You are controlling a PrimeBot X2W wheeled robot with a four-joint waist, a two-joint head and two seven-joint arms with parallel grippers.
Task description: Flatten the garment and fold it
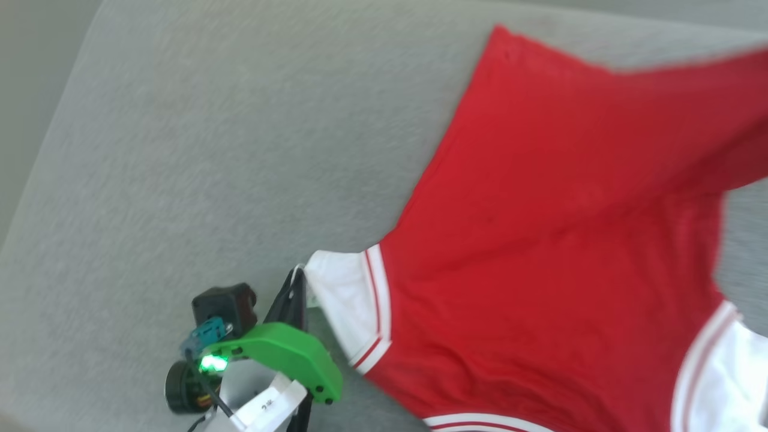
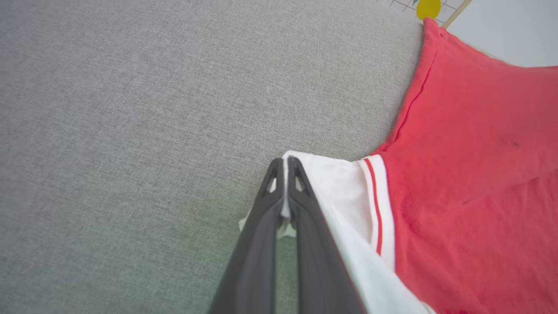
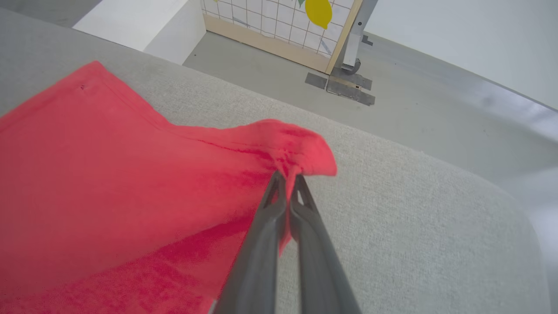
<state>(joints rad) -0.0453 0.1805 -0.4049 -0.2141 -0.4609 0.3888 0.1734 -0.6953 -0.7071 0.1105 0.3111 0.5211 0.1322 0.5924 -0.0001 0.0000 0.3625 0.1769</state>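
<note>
Step in hand: flattening; the fold has not begun, judging by how the shirt lies.
Shirt (image 1: 540,240): spread over the right half of a grey cloth surface (image 1: 210,150), plain red side up. Its hem is toward the far end, its striped collar at the near edge.
Near-left sleeve (image 1: 339,294): white with red-and-white striped trim, its outer edge held up off the surface.
Near-right sleeve (image 1: 732,372): white, partly cut off by the edge of the head view.
Left gripper (image 2: 285,165): clenched on the outer edge of the near-left sleeve, with white cloth pinched between its fingers.
Right gripper (image 3: 287,176): clenched on a far-right part of the red hem, which bunches and lifts off the surface around the pinch.
Next move, as I judge it: draw the two held points apart and low, so the raised red fold and the creases running toward it lie down. Both grips must hold, because thin cloth may slip out.
Writing on the shirt: none can be read on the upturned side.
Tag (image 1: 270,405): a white strip on the left arm beside its green cover (image 1: 288,354), bearing small dark marks too blurred to read.
Background: a gridded panel (image 3: 279,26) with a yellow shape stands on the floor beyond the surface; no words are legible on it.
</note>
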